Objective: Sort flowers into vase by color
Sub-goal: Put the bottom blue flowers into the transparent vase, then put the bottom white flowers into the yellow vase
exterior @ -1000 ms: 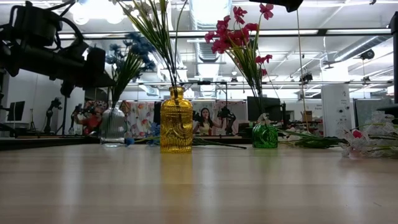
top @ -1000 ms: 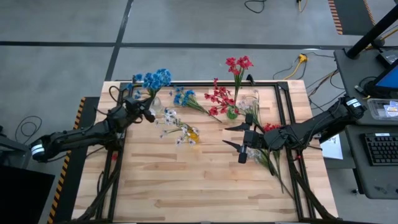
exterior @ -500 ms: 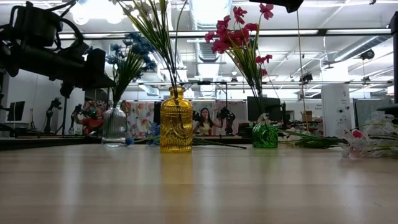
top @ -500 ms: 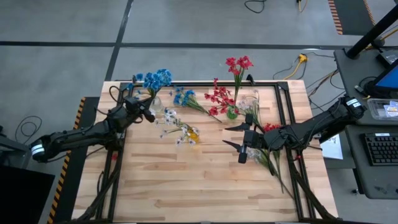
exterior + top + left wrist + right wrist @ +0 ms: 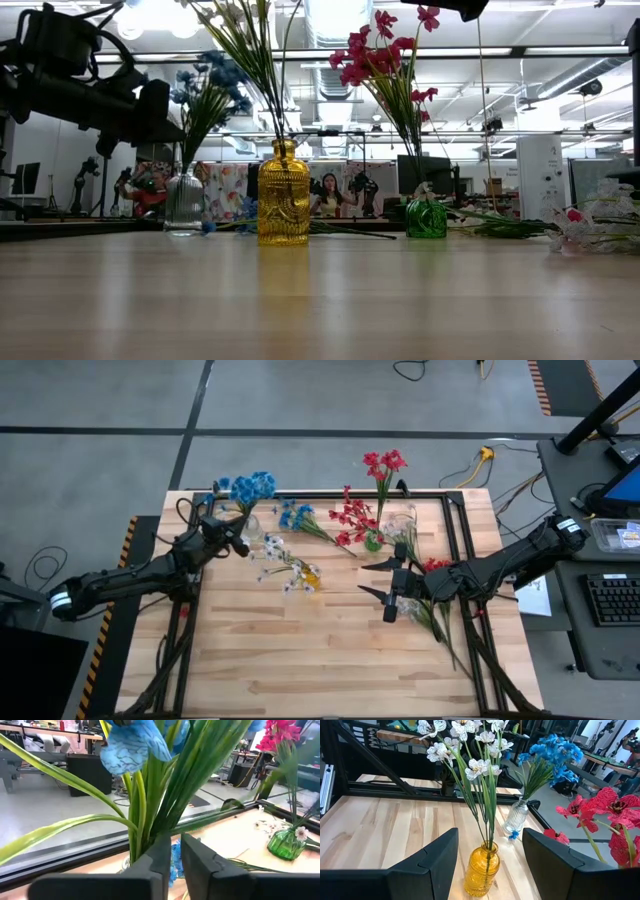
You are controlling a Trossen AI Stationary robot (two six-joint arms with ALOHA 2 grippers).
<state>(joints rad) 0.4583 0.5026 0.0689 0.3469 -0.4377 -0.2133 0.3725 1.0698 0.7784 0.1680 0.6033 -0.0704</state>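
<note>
Hovering my left gripper (image 5: 240, 543) right up against the clear glass vase (image 5: 184, 200) at the far left of the table (image 5: 300, 660), its fingers (image 5: 197, 865) closed to a thin slit just in front of the green stems, with nothing pinched between them that I can make out. That clear vase holds the blue flowers (image 5: 250, 487), a full bunch fanning out over the table's far edge. Three vases stand in all. Next along is the yellow vase (image 5: 482, 870), near the middle, carrying the white flowers (image 5: 470, 740), upright in the right wrist view. Third is the green vase (image 5: 427, 217), further right, with red flowers (image 5: 385, 55) rising tall out of it.

Loose pieces now: one blue sprig (image 5: 298, 517) lies flat on the table between the clear vase and the green one. A red sprig (image 5: 352, 517) spreads just beside the green vase; from above I cannot tell whether it lies loose or stands in it. More stems with white blossoms (image 5: 590, 225) and a red one lie by the right edge; I cannot count those.

My right gripper (image 5: 385, 584) hangs over the table's right-centre with its fingers (image 5: 555, 865) half open and empty, pointed toward the yellow vase.
</note>
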